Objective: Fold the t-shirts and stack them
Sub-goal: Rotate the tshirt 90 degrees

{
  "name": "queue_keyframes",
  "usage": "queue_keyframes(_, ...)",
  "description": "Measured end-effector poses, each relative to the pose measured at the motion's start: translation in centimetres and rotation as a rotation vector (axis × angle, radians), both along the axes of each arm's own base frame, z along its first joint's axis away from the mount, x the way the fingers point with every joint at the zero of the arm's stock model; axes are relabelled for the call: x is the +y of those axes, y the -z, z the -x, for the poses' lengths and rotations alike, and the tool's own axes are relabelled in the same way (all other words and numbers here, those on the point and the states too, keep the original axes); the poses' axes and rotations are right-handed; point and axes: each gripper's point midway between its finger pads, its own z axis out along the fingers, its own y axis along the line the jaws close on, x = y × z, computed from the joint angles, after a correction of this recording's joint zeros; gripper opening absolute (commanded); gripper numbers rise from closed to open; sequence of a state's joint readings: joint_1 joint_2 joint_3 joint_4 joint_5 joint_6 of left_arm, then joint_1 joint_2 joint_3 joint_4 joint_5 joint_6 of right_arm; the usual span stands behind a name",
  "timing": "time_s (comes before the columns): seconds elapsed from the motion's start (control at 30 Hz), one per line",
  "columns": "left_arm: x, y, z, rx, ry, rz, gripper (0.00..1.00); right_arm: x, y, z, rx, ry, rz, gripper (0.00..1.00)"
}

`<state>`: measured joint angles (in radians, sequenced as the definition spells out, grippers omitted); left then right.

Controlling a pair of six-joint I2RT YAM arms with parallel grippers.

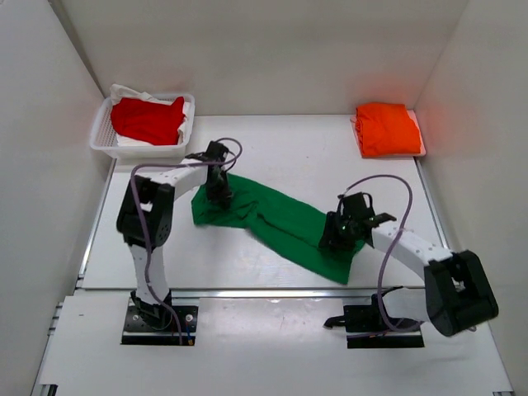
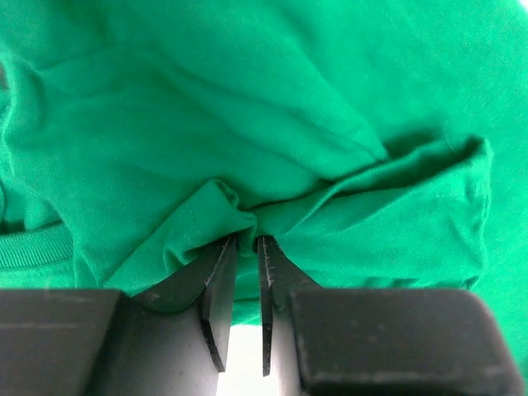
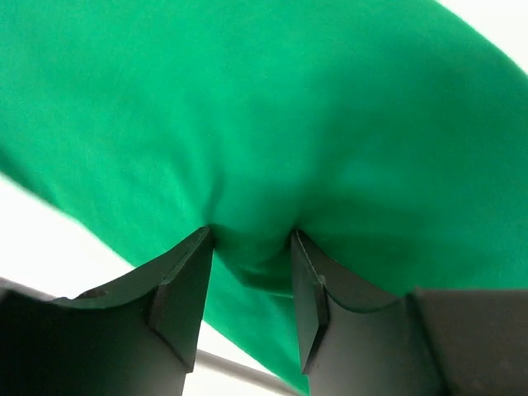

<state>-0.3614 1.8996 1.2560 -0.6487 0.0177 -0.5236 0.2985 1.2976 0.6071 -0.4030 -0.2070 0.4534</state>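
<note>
Green shirt (image 1: 272, 219): folded lengthwise, stretched across the bench (image 1: 280, 148).
Left jaws: nearly shut, pinching its fold.
Right jaws: part open, cloth between them.
Orange shirt (image 1: 388, 129): folded, far right.
Red shirt (image 1: 148, 120): waiting in basket (image 1: 103, 144).

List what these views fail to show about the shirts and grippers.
Wrist views: edges of the green t-shirt, cut off by the frame around the left gripper and right gripper.
Top view: both grippers' fingertips, hidden under their own wrists.
Top view: what lies under the red t-shirt in the basket.
Top view: the orange t-shirt's fold layers, too small.
</note>
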Motion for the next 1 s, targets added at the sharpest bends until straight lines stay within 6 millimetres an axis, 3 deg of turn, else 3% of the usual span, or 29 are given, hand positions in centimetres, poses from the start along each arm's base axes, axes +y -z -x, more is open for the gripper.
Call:
queue_keyframes(0.17, -3.9, -0.3, -9.7, -0.052, 0.046, 0.014, 0.26, 4.7, 0.0, 5.4, -0.009, -0.064, -0.097, 0.38)
queue_keyframes(0.27, -7.1, -0.7, -16.6, -0.141, 0.086, 0.040, 0.27, 7.5, -0.2, 7.2, -0.040, -0.088, -0.181, 0.40)
queue_keyframes(0.37, -10.0, -0.9, -21.3, -0.235, 0.110, 0.115, 0.27, 9.8, -0.3, 8.0, -0.063, -0.119, -0.246, 0.43)
queue_keyframes(0.5, -10.7, -0.5, -21.3, -0.240, 0.119, 0.165, 0.27, 12.9, -0.4, 7.1, -0.057, -0.168, -0.286, 0.46)
queue_keyframes(0.63, -10.5, -0.6, -21.4, -0.238, 0.105, 0.194, 0.29, 17.9, -0.8, 5.4, -0.080, -0.269, -0.311, 0.46)
queue_keyframes(0.77, -10.8, -0.7, -23.5, -0.281, 0.079, 0.258, 0.30, 22.0, -0.9, 5.2, -0.100, -0.365, -0.346, 0.45)
queue_keyframes(0.87, -10.0, -0.8, -24.4, -0.292, 0.047, 0.309, 0.30, 23.5, -1.0, 5.4, -0.108, -0.411, -0.347, 0.46)
queue_keyframes(1.0, -7.7, -1.1, -26.4, -0.330, -0.006, 0.322, 0.31, 23.9, -0.8, 5.9, -0.141, -0.480, -0.320, 0.48)
